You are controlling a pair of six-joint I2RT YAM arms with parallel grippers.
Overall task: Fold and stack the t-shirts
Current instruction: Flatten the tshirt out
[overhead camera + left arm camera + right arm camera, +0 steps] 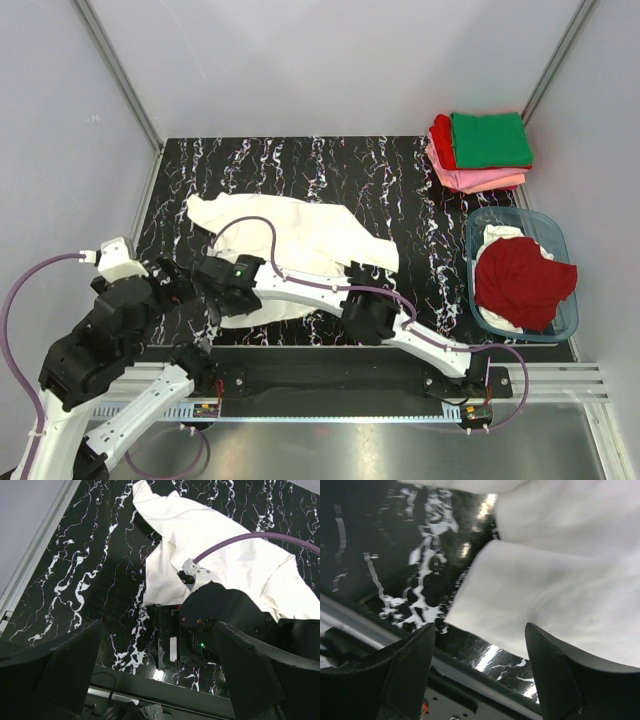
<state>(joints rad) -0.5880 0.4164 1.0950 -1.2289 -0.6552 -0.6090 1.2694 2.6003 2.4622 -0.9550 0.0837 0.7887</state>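
Across the white t-shirt (310, 235) lies the right arm (310, 287), tub (474, 250) well apart.

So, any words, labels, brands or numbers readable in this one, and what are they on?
No text can be read in any view.
White shirt: no print showing.
Pale patch on the right arm, seen from the left wrist: blurred, no characters legible.

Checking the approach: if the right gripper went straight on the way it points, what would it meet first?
Probably a corner of the white t-shirt, lying on the table straight ahead of the right gripper; how far off is unclear.
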